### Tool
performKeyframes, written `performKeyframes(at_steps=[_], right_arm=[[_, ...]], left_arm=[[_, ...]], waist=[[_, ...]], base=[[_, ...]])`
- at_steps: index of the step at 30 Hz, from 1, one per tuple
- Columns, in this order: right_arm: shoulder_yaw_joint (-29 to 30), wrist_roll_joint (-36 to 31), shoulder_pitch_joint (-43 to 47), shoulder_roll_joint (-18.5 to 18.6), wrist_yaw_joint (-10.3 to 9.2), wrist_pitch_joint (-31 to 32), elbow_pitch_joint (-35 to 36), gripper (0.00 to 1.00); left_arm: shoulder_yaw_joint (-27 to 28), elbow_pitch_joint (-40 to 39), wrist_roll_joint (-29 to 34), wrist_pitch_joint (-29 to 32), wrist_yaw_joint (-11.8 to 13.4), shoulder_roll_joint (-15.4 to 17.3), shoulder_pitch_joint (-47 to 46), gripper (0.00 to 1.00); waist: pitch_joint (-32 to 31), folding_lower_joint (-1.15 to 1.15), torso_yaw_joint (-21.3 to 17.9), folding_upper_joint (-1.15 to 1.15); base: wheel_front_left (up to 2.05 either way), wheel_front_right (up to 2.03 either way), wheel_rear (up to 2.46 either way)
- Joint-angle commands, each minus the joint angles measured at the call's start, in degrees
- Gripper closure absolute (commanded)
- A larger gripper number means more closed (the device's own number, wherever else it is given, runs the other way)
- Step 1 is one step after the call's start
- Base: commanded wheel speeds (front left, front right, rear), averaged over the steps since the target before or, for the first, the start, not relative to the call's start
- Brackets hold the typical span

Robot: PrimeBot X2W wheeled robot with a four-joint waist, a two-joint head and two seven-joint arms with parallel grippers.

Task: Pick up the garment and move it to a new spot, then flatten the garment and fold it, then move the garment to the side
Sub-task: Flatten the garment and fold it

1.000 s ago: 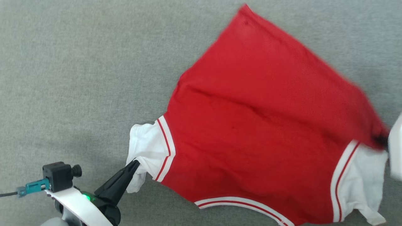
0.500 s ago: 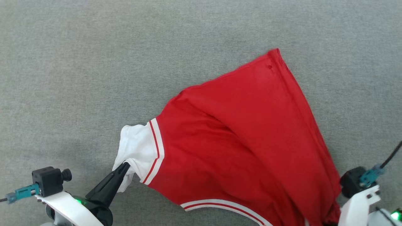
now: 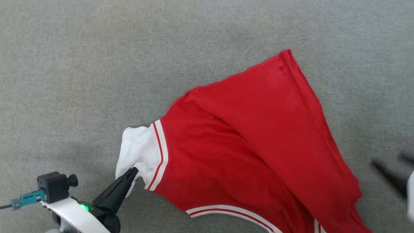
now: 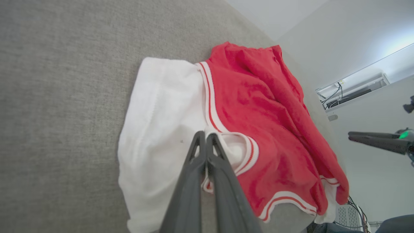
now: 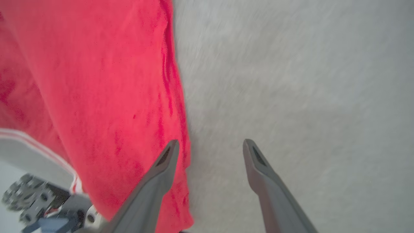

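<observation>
The garment [image 3: 252, 142] lies rumpled on the grey cloth surface [image 3: 97, 64], plain red side up, its lettering hidden. Its right half is bunched into a long fold that runs to the bottom right. My left gripper [image 3: 132, 170] is shut on the edge of the white sleeve [image 3: 139, 152]. In the left wrist view, the left gripper [image 4: 205, 136] pinches that sleeve [image 4: 161, 110] beside the striped trim. My right gripper [image 3: 389, 161] is blurred at the right edge, open and clear of the cloth. In the right wrist view, the right gripper [image 5: 210, 144] holds nothing, beside the red edge [image 5: 97, 81].
Grey surface stretches all around the shirt, wide at the left and far side. In the left wrist view, a pale wall and a white shelf with cables [image 4: 352, 90] lie beyond the surface's edge.
The right gripper pulled the shirt's right side towards me, then let go and drew off to the right, open. The right half now lies in a fold. The left gripper keeps its hold.
</observation>
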State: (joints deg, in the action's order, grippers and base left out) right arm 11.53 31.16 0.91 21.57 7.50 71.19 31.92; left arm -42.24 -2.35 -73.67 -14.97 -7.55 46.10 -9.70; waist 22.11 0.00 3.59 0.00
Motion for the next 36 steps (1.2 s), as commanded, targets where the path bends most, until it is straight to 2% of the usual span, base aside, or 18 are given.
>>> performKeyframes(at_steps=[1, 4, 6, 13, 21, 27, 28, 29, 30, 31, 36], right_arm=[[0.86, -0.62, -2.91, 0.33, -0.02, -0.93, 0.39, 0.00], [0.91, -1.74, -11.60, 1.02, -0.02, -4.46, -1.50, 0.00], [-1.07, -3.00, -17.77, 0.91, -0.02, -7.70, -4.70, 0.00], [-10.66, -6.39, -33.19, -0.92, -0.01, -13.60, -22.92, 0.00], [-20.17, -7.34, -41.47, 0.09, -0.01, -14.06, -36.47, 0.00], [-25.78, -6.56, -42.27, 1.19, -0.01, -12.66, -43.33, 0.00], [-26.57, -6.26, -42.17, 1.34, -0.01, -12.65, -44.29, 0.03], [-27.18, -5.95, -42.11, 1.53, -0.01, -12.74, -45.12, 0.61], [-27.83, -5.56, -42.09, 1.73, -0.01, -12.79, -45.76, 0.96], [-28.16, -5.14, -42.12, 1.83, -0.01, -13.16, -46.23, 1.00], [-26.56, -4.81, -44.85, 1.78, -0.02, -18.72, -46.40, 1.00]], left_arm=[[-0.06, -0.23, 0.62, -0.28, 0.14, -0.24, -0.92, 1.00], [-0.76, -0.34, 0.97, -0.29, 0.14, -0.52, -2.04, 1.00], [-1.25, -0.44, 1.09, -0.29, 0.14, -0.68, -3.16, 1.00], [-4.50, 0.29, 0.53, -0.29, 0.14, -2.06, -7.36, 1.00], [-6.42, 1.38, -0.45, -0.29, 0.14, -4.06, -10.36, 1.00], [-7.05, 1.78, -0.49, -0.29, 0.14, -4.96, -11.32, 1.00], [-7.24, 1.89, -0.53, -0.29, 0.14, -5.17, -11.50, 1.00], [-7.44, 2.09, -0.62, -0.29, 0.14, -5.33, -11.69, 1.00], [-7.55, 2.30, -0.77, -0.29, 0.14, -5.49, -12.03, 1.00], [-7.62, 2.48, -0.86, -0.29, 0.14, -5.54, -12.40, 1.00], [-7.23, 4.11, 0.51, -0.29, 0.14, -5.41, -14.00, 1.00]], waist=[[0.61, 0.00, 0.57, 0.00], [1.73, 0.00, 1.39, 0.00], [2.80, 0.00, 2.00, 0.00], [5.78, 0.00, 5.21, 0.00], [7.73, 0.00, 7.73, 0.00], [8.27, 0.00, 8.37, 0.00], [8.28, 0.00, 8.48, 0.00], [8.26, 0.00, 8.58, 0.00], [8.21, 0.00, 8.65, 0.00], [8.10, 0.00, 8.69, 0.00], [6.69, 0.00, 7.95, 0.00]], base=[[0.00, 0.00, 0.00], [0.00, 0.00, 0.00], [0.00, 0.00, 0.00], [0.00, 0.00, 0.00], [0.00, 0.00, 0.00], [0.00, 0.00, 0.00], [0.00, 0.00, 0.00], [0.00, 0.00, 0.00], [0.00, 0.00, 0.00], [0.00, 0.00, 0.00], [0.00, 0.00, 0.00]])
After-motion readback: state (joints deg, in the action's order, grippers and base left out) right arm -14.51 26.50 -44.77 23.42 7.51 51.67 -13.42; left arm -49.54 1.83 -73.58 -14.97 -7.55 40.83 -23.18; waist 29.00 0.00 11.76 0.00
